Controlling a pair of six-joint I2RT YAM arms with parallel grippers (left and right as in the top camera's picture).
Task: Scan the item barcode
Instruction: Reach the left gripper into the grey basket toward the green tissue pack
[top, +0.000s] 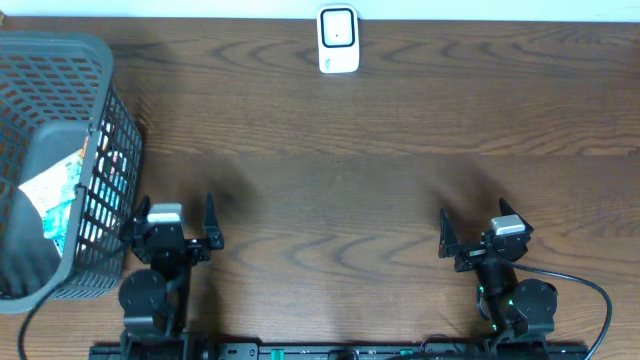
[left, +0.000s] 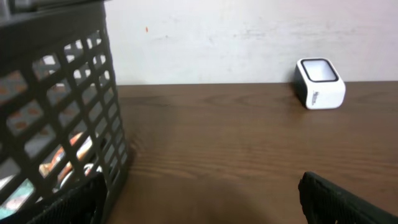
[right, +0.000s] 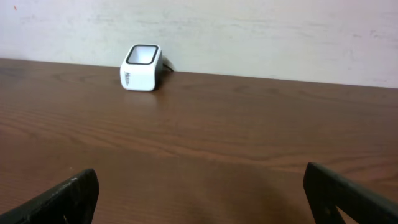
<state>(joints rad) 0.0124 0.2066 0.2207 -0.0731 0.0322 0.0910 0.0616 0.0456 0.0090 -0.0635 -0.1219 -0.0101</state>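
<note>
Right gripper parked, left one moving, nothing picked yet.
1 table (top: 330, 200); 1 basket (top: 110, 150) far left, holds the item (top: 55, 195) (blue-white pkt, maybe more under it, can't tell); left gripper (top: 176, 207) & right gripper (top: 473, 218) both spread wide, empty; 1 scanner (top: 338, 40) at far edge. Next, prob.: left arm reaches into basket, grabs pkt, shows barcode to scanner.
</note>
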